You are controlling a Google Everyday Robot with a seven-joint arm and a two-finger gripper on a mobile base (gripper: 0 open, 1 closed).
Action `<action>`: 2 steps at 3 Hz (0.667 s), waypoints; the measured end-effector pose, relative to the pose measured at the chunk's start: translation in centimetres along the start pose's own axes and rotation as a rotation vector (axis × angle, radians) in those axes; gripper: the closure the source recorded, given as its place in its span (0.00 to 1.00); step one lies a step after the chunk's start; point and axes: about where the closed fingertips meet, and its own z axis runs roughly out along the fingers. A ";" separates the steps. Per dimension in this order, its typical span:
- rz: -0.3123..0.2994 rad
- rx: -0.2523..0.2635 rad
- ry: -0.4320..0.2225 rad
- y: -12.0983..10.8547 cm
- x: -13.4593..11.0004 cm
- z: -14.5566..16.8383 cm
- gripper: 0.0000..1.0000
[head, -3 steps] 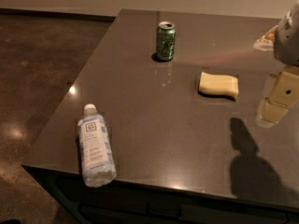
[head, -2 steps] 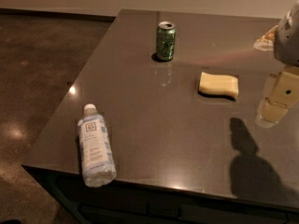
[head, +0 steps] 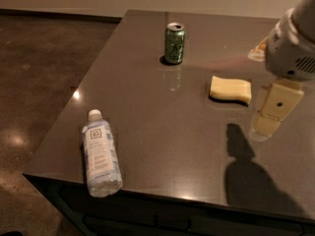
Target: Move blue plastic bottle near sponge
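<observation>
The blue plastic bottle [head: 100, 154] lies on its side near the table's front left corner, white cap pointing away from me. The pale yellow sponge [head: 230, 89] lies flat toward the right of the table, behind the middle. My gripper [head: 272, 112] hangs above the table at the right edge of the view, just right of and in front of the sponge, far from the bottle. It holds nothing that I can see. Its shadow falls on the table in front of it.
A green soda can [head: 174, 44] stands upright at the back of the dark table [head: 162, 122], left of the sponge. The table's left and front edges drop to a brown polished floor [head: 39, 82].
</observation>
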 end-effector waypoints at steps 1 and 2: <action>-0.063 -0.044 -0.018 2.4 -3.0 2.0 0.00; -0.179 -0.091 -0.045 4.4 -6.3 4.1 0.00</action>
